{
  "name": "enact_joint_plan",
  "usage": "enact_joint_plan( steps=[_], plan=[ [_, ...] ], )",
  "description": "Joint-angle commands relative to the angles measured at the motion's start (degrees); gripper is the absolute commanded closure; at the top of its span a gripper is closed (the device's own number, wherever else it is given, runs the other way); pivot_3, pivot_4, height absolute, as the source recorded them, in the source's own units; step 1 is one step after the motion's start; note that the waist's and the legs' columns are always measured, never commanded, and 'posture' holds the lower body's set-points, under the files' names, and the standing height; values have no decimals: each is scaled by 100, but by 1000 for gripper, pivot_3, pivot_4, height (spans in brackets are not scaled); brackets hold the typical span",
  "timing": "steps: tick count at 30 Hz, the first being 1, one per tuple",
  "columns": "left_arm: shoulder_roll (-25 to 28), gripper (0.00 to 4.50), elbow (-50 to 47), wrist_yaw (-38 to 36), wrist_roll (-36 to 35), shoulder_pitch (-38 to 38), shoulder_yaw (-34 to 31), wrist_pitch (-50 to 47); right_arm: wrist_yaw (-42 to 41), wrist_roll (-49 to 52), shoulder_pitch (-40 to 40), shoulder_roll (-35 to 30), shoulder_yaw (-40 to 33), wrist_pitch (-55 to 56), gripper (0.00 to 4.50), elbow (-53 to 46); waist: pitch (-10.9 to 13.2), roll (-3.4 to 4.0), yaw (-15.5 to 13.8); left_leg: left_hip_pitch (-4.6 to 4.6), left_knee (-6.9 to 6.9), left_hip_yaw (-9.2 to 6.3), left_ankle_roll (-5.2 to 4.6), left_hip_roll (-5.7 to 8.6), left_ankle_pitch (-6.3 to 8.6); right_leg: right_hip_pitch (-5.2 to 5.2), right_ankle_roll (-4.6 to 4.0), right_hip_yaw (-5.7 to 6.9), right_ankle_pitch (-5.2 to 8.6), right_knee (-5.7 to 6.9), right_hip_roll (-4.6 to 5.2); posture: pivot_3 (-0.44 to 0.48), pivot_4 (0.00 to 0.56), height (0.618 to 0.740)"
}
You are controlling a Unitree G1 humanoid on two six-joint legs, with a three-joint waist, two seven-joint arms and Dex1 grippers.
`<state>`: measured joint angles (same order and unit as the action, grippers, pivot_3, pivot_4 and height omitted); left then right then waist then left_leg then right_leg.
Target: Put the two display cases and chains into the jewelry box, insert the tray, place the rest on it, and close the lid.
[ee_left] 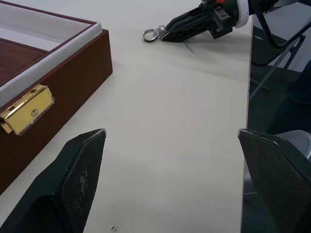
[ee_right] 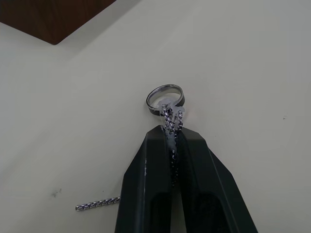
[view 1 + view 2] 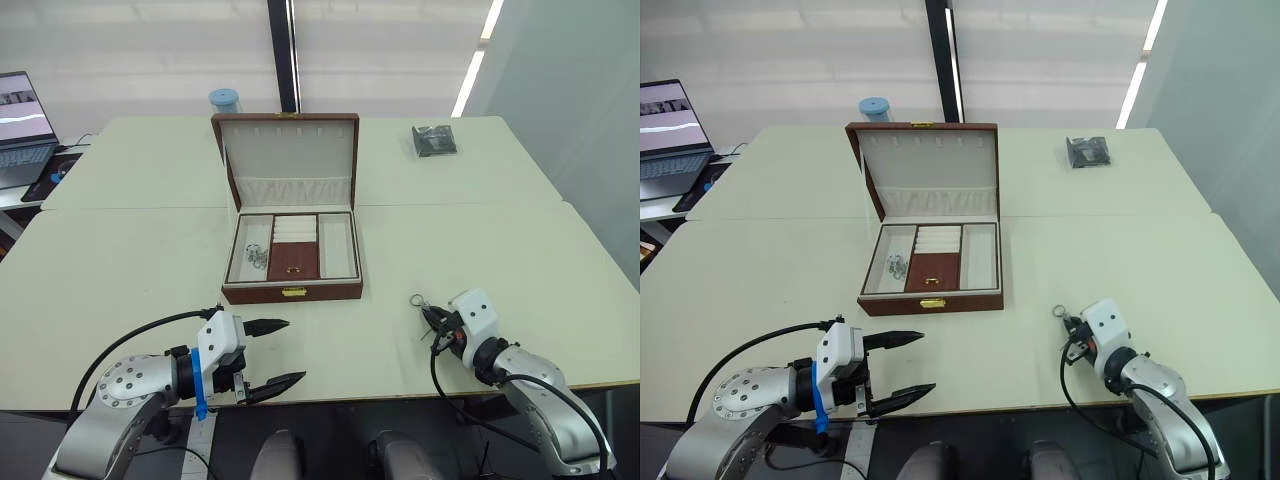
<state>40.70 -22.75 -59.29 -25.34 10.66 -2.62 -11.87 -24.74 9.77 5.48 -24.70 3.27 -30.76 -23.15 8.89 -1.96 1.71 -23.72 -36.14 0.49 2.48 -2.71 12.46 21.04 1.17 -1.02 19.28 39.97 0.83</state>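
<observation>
Pale cream surface: right gripper (image 3: 432, 318) fingers pinched on a thin silvery chain with ring (image 2: 165, 98), open reddish-brown cream-lined jewelry box (image 3: 292, 291) at its 10 o'clock, nearer the empty, spread-fingered left gripper (image 3: 270, 352).

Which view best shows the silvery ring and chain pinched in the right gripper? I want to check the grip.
The right wrist view: the thin silvery chain with its metal ring sits close up, clamped between the right gripper's shut black fingers. The left wrist view shows the ring at the fingertips from afar; the eye views show only a tiny glint.
</observation>
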Motion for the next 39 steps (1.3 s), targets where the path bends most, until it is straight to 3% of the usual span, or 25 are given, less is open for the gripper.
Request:
enact_joint_plan(
  steps=[1, 11, 19, 29, 39],
  plan=[
    [-38, 0, -89, 18, 14, -18, 23, 113, -52, 62, 70, 20, 12, -121, 4487, 84, 0, 0, 0, 0, 0, 0, 0, 0, 0, 0, 0, 0, 0, 0, 0, 0, 150, 740],
    [-188, 0, -103, 180, -45, 3, -33, 27, -461, 750, -212, 49, -287, -21, 4487, -435, 4, 7, 1, -2, 0, 1, 0, 0, 0, 2, 0, -1, 0, 1, 0, 0, 150, 740],
    [-477, 0, -235, 693, -105, 258, -250, -8, -516, 1288, -1115, 100, -233, -662, 4487, -659, 4, 7, 8, -4, 0, -1, 0, 1, 0, 3, 0, -1, 0, 1, 1, 0, 150, 740],
    [-934, 0, -756, 1559, -31, 969, -664, 83, -419, 1638, -2910, 795, 24, -1206, 4487, 69, 5, 9, 3, -7, 0, -2, 0, 2, 0, 6, -1, 0, 0, 0, 6, 0, 150, 740],
    [-1253, 0, -1059, 2037, 104, 1562, -841, 318, -455, 1721, -3786, 1285, 230, -1225, 4487, 671, 7, 12, 6, -7, 0, -1, 0, 3, 0, 7, -1, 1, -1, 1, 12, 0, 150, 740]
  ],
)
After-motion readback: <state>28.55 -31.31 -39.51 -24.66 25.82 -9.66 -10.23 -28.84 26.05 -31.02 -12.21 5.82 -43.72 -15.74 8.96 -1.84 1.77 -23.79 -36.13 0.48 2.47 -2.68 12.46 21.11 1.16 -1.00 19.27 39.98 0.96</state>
